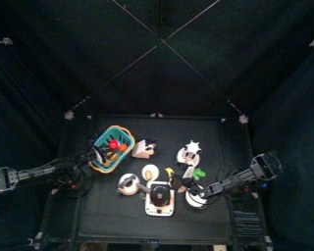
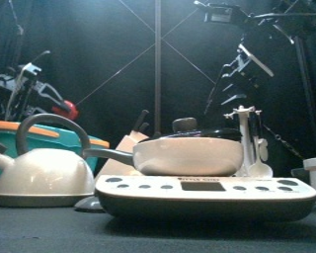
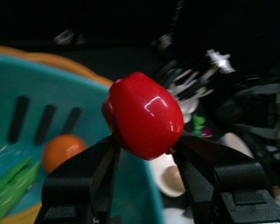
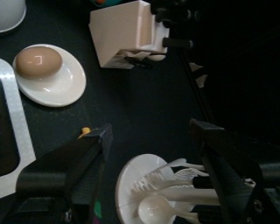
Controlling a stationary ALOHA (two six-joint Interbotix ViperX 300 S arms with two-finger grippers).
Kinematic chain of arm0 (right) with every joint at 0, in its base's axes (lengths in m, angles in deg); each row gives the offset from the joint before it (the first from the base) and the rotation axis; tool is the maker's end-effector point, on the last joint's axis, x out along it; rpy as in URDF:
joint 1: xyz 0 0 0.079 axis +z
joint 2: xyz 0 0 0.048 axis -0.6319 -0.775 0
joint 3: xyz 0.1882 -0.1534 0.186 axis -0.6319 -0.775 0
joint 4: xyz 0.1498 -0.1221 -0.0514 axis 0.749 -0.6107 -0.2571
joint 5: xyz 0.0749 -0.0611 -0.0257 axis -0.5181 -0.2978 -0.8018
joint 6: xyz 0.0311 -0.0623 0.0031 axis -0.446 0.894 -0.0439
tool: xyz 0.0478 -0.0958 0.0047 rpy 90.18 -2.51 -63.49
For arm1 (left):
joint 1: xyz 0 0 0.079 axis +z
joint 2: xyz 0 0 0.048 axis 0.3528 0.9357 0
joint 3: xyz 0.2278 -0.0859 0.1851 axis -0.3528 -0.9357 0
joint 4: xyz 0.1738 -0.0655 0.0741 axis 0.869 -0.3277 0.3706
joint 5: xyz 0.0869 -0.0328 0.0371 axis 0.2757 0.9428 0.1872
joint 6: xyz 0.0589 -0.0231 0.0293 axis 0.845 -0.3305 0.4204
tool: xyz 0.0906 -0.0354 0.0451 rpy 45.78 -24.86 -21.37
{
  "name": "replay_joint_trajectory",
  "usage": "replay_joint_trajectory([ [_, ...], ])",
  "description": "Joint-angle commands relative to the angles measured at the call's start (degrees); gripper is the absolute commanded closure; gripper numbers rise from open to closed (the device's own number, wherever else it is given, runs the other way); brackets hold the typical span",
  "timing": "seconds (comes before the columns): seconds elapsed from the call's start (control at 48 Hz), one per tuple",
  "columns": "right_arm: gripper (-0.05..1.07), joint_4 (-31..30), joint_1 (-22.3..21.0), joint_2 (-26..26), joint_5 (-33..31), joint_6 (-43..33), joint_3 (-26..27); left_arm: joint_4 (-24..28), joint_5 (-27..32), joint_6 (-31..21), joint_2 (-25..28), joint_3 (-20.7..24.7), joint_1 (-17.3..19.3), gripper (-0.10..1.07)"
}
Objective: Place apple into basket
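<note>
Glossy smooth apple (image 3: 145,114), slatted plastic basket (image 3: 43,96), matt black jaws, shiny cream kettle (image 2: 42,170)

Black curtains (image 1: 68,49) close in a small black table (image 1: 114,221) at the frame's lower middle, with bright light (image 2: 188,30) glaring at the front view's top.

White kettle (image 2: 42,170), cooktop (image 2: 207,194), egg (image 4: 38,61)

No text can be read — the cooktop's (image 2: 207,196) front label is blurred.
</note>
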Motion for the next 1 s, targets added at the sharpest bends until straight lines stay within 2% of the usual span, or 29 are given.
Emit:
replay_joint_trajectory([
  [0.0,0.03,0.1,-0.2,1.5,-0.3,-0.2,0.4,1.5,1.1,0.3,0.0,1.5,1.4,0.1],
  [0.229,0.03,0.1,-0.5,1.4,-0.1,-0.2,0.6,2.1,1.1,0.2,-0.2,1.9,1.4,-0.05],
  [0.521,0.03,0.4,-0.5,1.3,-0.1,-0.1,0.4,2.4,0.8,0.3,-0.7,2.7,1.1,-0.05],
  [0.875,0.03,1.0,-0.5,1.3,0.8,-0.3,0.6,3.1,0.8,0.3,-2.3,4.0,-0.7,-0.05],
  [0.979,0.03,2.7,-0.2,1.8,1.4,-0.4,1.1,4.2,0.8,0.4,-2.4,4.2,-2.1,-0.05],
])
